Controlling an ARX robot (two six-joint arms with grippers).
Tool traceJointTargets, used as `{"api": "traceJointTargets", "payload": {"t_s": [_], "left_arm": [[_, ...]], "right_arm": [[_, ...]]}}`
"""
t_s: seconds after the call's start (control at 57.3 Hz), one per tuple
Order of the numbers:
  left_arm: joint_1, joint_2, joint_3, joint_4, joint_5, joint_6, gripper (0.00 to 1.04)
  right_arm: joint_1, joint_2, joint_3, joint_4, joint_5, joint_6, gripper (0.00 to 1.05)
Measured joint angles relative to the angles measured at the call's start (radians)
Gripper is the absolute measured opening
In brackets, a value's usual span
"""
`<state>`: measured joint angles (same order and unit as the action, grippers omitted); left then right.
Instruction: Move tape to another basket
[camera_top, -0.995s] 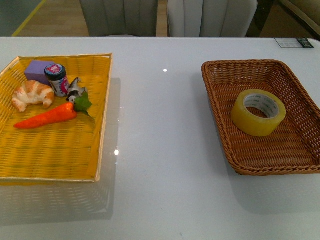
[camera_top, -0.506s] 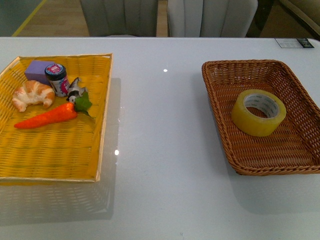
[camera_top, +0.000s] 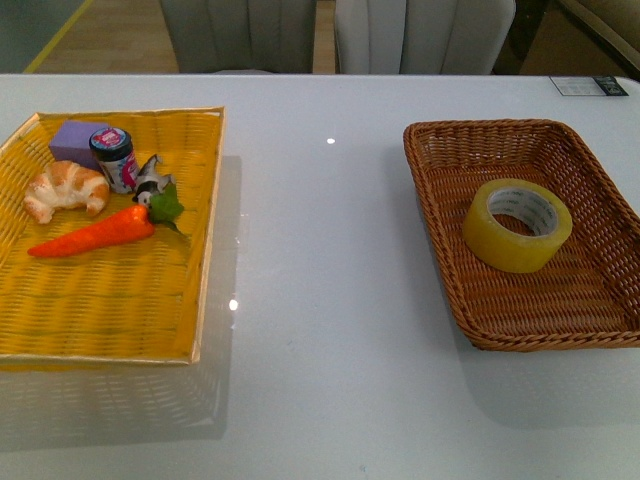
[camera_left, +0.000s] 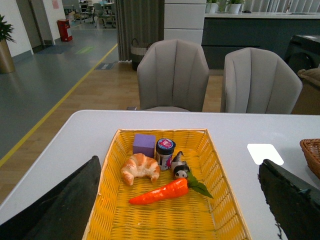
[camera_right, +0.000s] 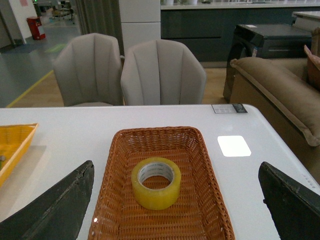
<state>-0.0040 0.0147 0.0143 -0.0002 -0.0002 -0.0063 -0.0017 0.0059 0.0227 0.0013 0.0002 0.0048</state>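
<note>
The tape (camera_top: 512, 251), a wide yellowish roll with a white core, lies flat in the brown wicker basket (camera_top: 481, 127) at the table's right. In the right wrist view the tape (camera_right: 156, 196) lies in the middle of the basket (camera_right: 155, 131), ahead of and between the spread fingers of my right gripper (camera_right: 176, 165), which is open and empty, well back from it. My left gripper (camera_left: 179, 164) is open and empty, held back from the yellow tray (camera_left: 220, 171). Neither arm shows in the front view.
The flat yellow woven tray (camera_top: 211, 230) at the table's left holds a croissant (camera_top: 65, 189), a purple block (camera_top: 77, 138), a small jar (camera_top: 113, 157), a small black-and-white toy (camera_top: 152, 180) and a carrot (camera_top: 95, 233). Grey chairs (camera_top: 420, 35) stand behind the white table (camera_top: 320, 330).
</note>
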Motion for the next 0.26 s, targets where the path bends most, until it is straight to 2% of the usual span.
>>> {"api": "traceJointTargets", "payload": {"t_s": [0.262], "left_arm": [[0.0,0.0,0.0,0.0,0.0,0.0,0.96]], "right_arm": [[0.0,0.0,0.0,0.0,0.0,0.0,0.96]]}}
